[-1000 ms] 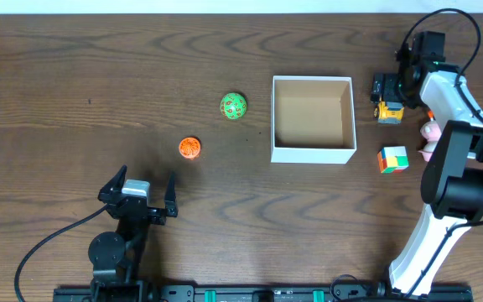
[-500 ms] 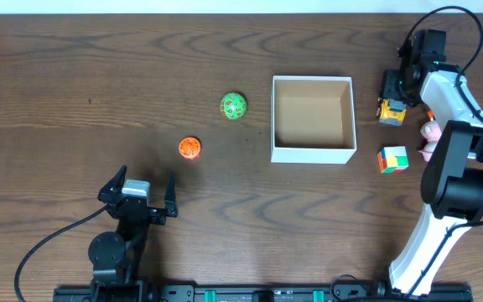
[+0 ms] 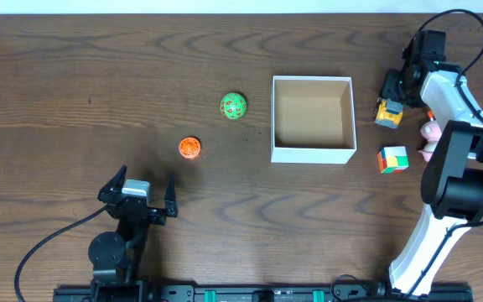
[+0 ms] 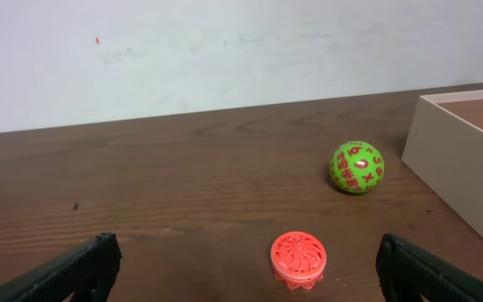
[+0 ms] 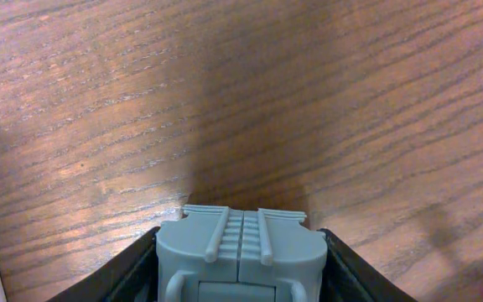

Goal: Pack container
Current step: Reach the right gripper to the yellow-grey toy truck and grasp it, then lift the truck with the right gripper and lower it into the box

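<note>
My right pincer (image 3: pixel 392 87) is closing on the yellow toy truck (image 3: pixel 387 112) just beside the container (image 3: pixel 313 153); my left pincer (image 3: pixel 148 178) is gaping wide, holding nothing, above the bench (image 3: pixel 57 84).

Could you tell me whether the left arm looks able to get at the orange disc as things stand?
Probably yes: the orange disc lies on open table just ahead of its spread fingers, with nothing in between.

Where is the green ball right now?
In the overhead view the green ball lies left of the box, not touching it; the orange disc lies further left, nearer the robot.
</note>
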Controlling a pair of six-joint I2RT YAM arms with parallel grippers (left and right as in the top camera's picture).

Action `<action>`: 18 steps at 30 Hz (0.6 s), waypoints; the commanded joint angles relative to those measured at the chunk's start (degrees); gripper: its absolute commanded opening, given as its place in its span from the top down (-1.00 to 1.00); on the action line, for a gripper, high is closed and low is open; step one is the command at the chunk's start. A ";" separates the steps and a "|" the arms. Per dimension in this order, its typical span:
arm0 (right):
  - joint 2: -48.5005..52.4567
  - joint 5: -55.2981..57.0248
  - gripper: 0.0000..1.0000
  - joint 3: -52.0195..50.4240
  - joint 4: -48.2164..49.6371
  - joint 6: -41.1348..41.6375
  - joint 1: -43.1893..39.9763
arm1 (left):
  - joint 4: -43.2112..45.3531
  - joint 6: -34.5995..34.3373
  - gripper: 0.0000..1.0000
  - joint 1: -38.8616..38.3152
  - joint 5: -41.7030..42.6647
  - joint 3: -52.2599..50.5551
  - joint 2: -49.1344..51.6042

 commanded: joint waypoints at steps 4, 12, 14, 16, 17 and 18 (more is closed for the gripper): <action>0.13 0.42 0.14 0.72 -0.61 1.53 -0.15 | -1.84 0.35 -0.96 0.28 0.39 -1.05 0.02; -0.07 0.39 0.26 3.91 -3.04 1.51 -0.09 | -1.81 0.35 -0.96 0.28 0.39 -1.05 0.02; -0.07 0.42 0.26 7.58 -5.99 1.46 -0.04 | -1.84 0.35 -0.96 0.28 0.39 -1.05 0.02; -0.07 0.35 0.27 11.89 -9.16 1.05 0.04 | -1.81 0.35 -0.96 0.28 0.39 -1.05 0.02; -0.07 0.37 0.27 14.16 -10.86 1.01 0.09 | -1.81 0.35 -0.96 0.28 0.39 -1.05 0.02; -0.07 0.33 0.28 16.94 -12.87 0.79 0.20 | -1.81 0.35 -0.96 0.28 0.39 -1.05 0.02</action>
